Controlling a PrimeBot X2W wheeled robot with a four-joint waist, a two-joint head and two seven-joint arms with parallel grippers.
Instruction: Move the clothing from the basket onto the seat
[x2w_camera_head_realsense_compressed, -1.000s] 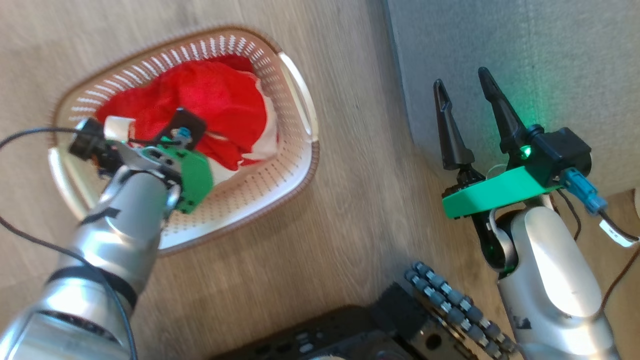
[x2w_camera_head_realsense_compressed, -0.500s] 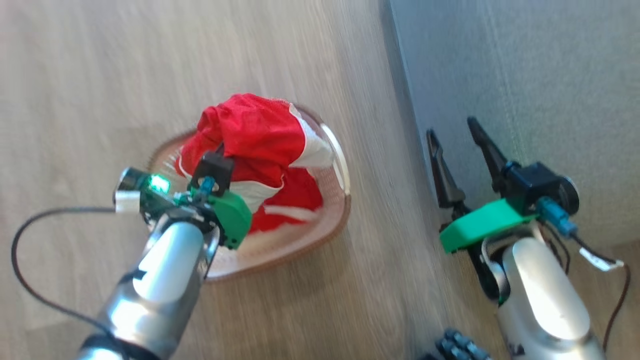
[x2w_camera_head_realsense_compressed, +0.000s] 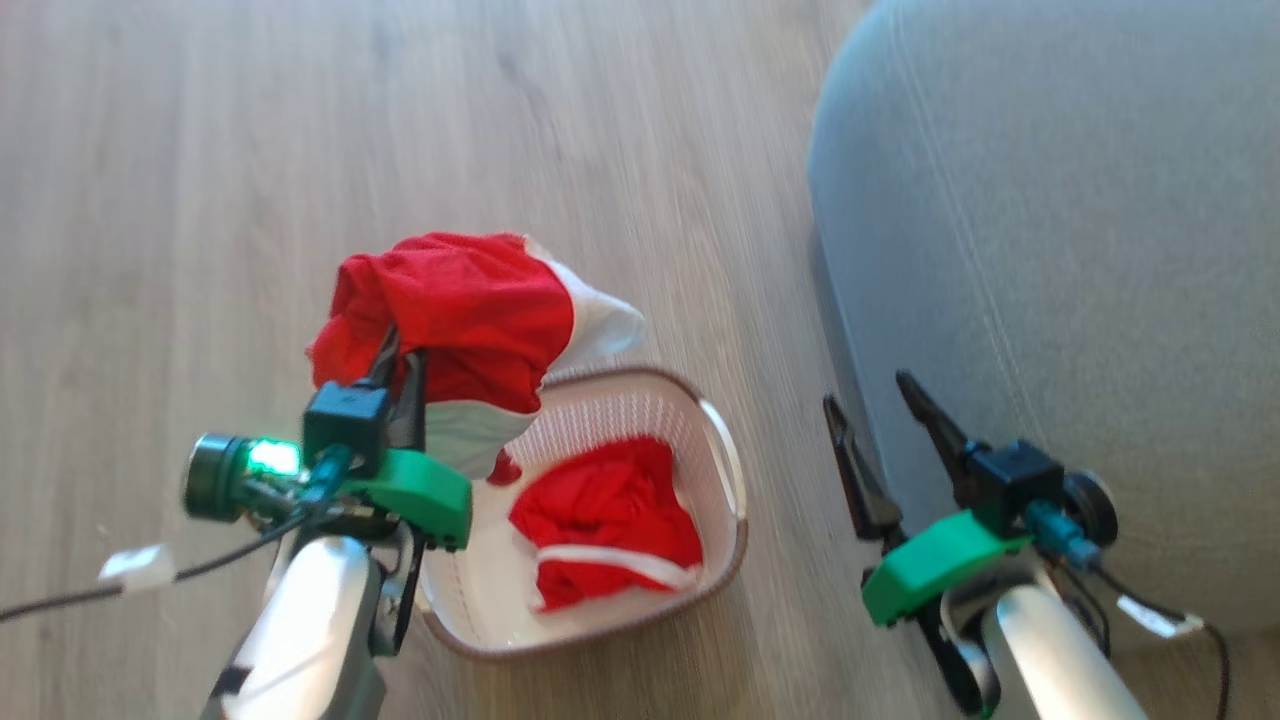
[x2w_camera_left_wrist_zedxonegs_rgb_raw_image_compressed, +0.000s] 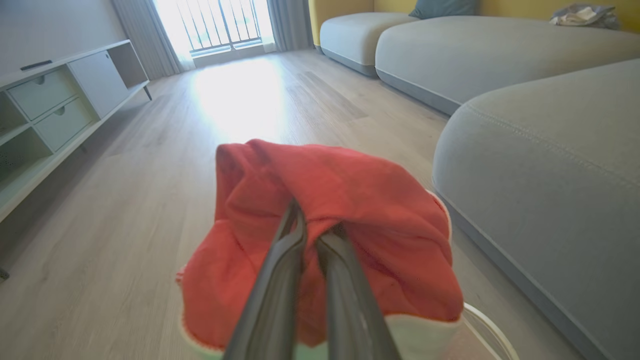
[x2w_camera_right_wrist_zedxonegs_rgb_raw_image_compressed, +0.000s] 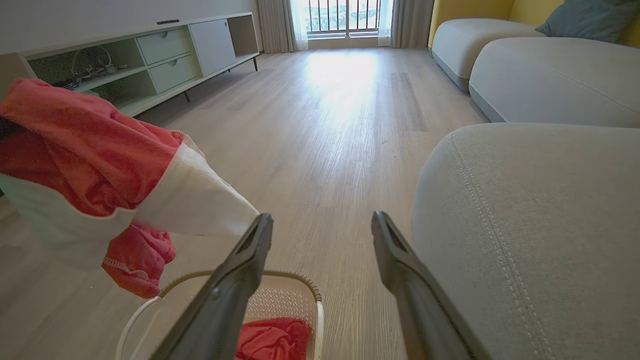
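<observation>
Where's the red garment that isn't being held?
The loose red garment lies inside the basket, lower centre of the head view, left of the grey seat.

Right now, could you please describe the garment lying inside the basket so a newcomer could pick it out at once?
Beside the big grey sofa seat, a cream perforated laundry basket stands on the wooden floor. Crumpled on its base lies a red garment with a white stripe. Unlike the other red-and-white garment, pinched aloft in the left end effector, it is untouched.
</observation>
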